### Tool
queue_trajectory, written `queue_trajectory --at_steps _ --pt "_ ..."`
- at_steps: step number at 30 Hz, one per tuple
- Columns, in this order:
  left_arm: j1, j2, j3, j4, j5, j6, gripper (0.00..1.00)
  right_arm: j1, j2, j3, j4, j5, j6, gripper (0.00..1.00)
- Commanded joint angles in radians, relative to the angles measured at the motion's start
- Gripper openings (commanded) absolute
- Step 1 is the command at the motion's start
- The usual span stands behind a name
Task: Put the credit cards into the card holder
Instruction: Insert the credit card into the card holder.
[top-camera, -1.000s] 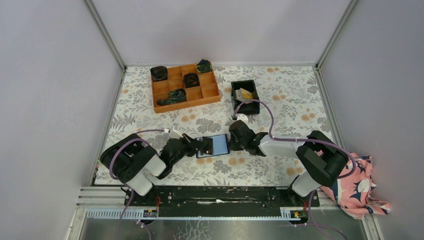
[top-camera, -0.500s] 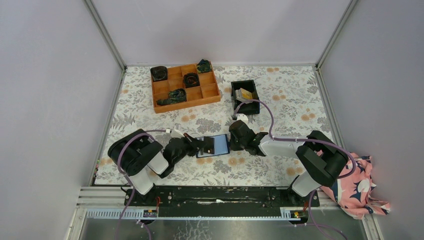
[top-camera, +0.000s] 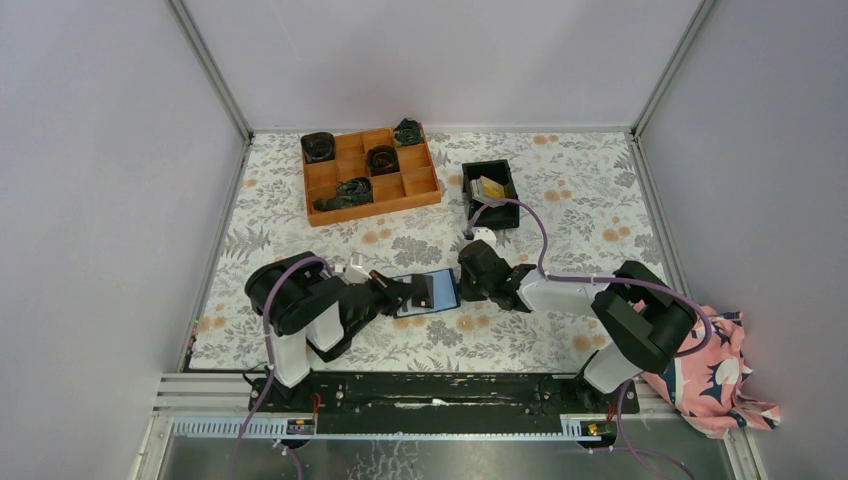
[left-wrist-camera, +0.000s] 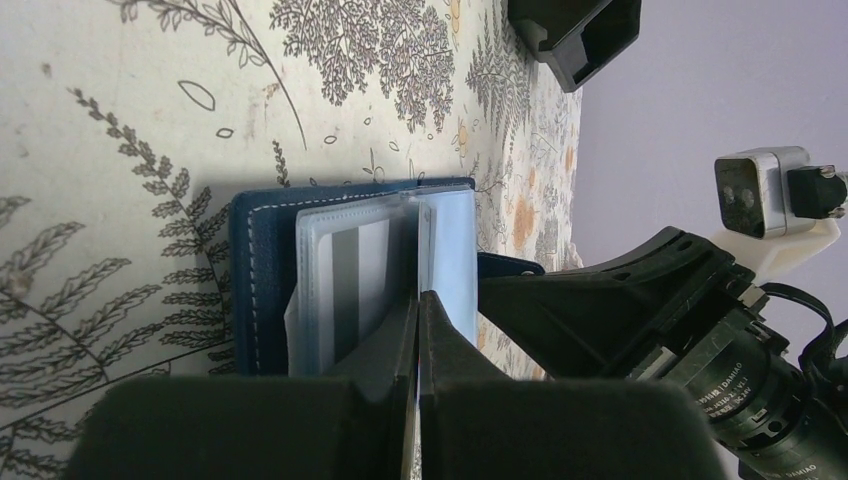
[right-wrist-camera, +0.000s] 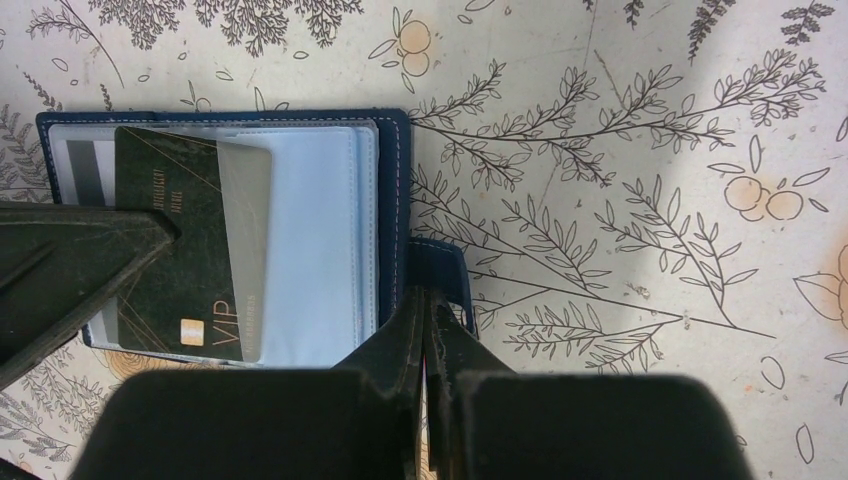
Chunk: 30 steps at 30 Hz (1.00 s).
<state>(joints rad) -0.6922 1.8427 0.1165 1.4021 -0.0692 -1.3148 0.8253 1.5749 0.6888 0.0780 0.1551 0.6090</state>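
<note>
The navy card holder (top-camera: 444, 288) lies open on the floral table, its light blue sleeves (right-wrist-camera: 310, 230) facing up. A dark card marked VIP (right-wrist-camera: 185, 240) sits partly under a clear sleeve, its right edge covered. My left gripper (top-camera: 412, 294) is shut on this credit card's left end; in the left wrist view its fingertips (left-wrist-camera: 417, 300) pinch the card edge-on over the holder (left-wrist-camera: 262, 270). Another card with a grey stripe (right-wrist-camera: 85, 165) shows in a sleeve behind. My right gripper (right-wrist-camera: 430, 305) is shut on the holder's snap tab (right-wrist-camera: 447, 262).
A black square bin (top-camera: 490, 205) behind the holder contains yellow and grey cards (top-camera: 490, 186). An orange compartment tray (top-camera: 371, 173) with dark items stands at the back left. A pink patterned cloth (top-camera: 715, 375) lies off the table's right edge.
My left arm's elbow has swung right, toward the holder, and its gripper has edged slightly right with the dark card. The right arm and the holder have stayed put.
</note>
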Motion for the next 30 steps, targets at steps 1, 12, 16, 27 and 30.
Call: queue_trajectory --at_steps 1,12,16,27,30 --pt "-0.043 0.064 -0.017 0.136 -0.073 -0.032 0.0 -0.002 0.082 -0.065 -0.162 -0.035 -0.015 0.0" --pt "-0.161 0.058 0.003 0.051 -0.17 -0.04 0.0 -0.002 0.082 -0.069 -0.156 -0.042 -0.013 0.0" --pt "-0.238 -0.003 0.056 -0.169 -0.231 -0.02 0.12 -0.002 0.082 -0.067 -0.155 -0.045 -0.011 0.0" --pt "-0.353 -0.18 0.171 -0.654 -0.356 0.049 0.42 -0.002 0.081 -0.069 -0.149 -0.051 -0.01 0.0" --pt "-0.361 -0.22 0.216 -0.799 -0.361 0.083 0.46 -0.002 0.08 -0.07 -0.148 -0.052 -0.011 0.0"
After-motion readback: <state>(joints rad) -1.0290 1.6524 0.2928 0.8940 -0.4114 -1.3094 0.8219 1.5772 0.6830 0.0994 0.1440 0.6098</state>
